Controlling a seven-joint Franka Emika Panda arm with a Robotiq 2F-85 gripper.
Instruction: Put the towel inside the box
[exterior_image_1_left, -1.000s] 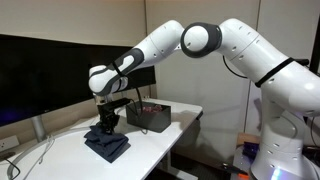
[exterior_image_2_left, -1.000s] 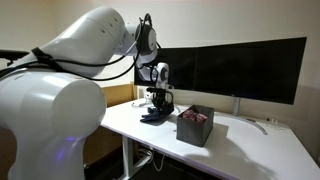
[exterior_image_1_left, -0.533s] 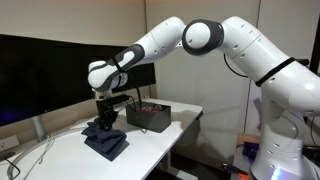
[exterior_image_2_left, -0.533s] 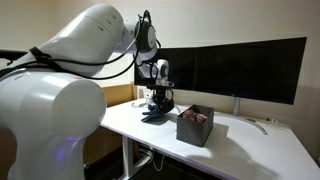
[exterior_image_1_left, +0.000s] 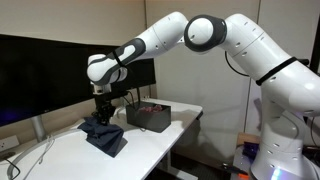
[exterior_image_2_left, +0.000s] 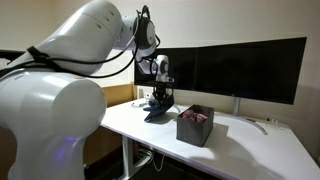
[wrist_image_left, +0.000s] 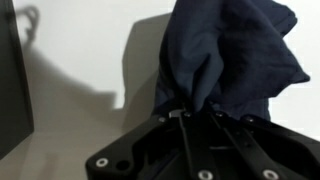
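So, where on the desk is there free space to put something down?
Bare desk lies beyond the box, on the side away from the towel. It is crowded between box and white cables, where the gripper holds the towel.

Arm (exterior_image_1_left: 150, 42) extended, elbow (exterior_image_1_left: 205, 33) raised high, wrist (exterior_image_1_left: 100, 72) bent downward; pincer (exterior_image_1_left: 102, 116) vertical, pointing down, jaws clamped on towel (exterior_image_1_left: 107, 139).

You are seeing the towel (exterior_image_1_left: 104, 135) hanging over the table (exterior_image_1_left: 150, 142), beside the box (exterior_image_1_left: 148, 116), with the monitors (exterior_image_1_left: 40, 70) standing behind them.
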